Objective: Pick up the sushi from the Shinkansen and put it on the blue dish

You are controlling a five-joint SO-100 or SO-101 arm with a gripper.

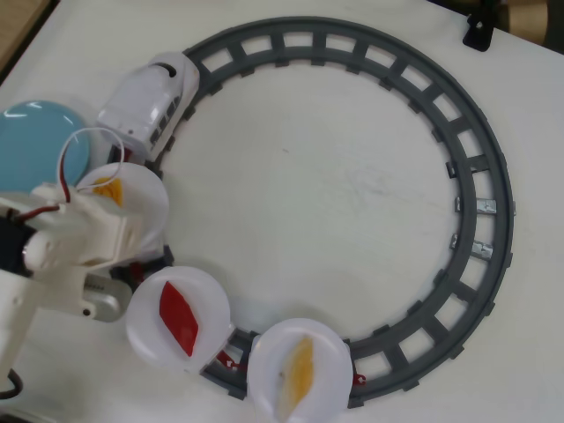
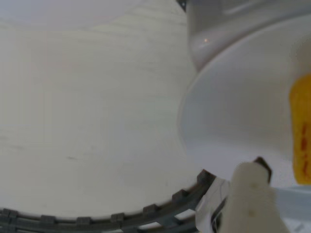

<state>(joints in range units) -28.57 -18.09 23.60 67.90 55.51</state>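
In the overhead view the red diamond-shaped sushi point(image 1: 180, 317) lies on the middle white plate point(image 1: 145, 339) of the white Shinkansen point(image 1: 152, 104), which stands on the left of the grey ring track point(image 1: 480, 167). At the far left edge rests the blue dish point(image 1: 35, 145), partly under my arm. My white gripper point(image 1: 106, 225) hangs over the first plate behind the engine, above a yellow-orange piece point(image 1: 109, 188). Its fingertips are hidden there. The wrist view shows only one pale finger point(image 2: 250, 194) at the bottom, beside that plate point(image 2: 233, 121) and the yellow piece point(image 2: 301, 131).
The last plate point(image 1: 264, 374) carries a pale orange-and-white piece point(image 1: 298, 368) at the bottom of the overhead view. Red wires loop from my arm over the blue dish. A black clamp point(image 1: 480, 26) sits at the table's top right. Bare tabletop point(image 1: 326, 194) fills the ring.
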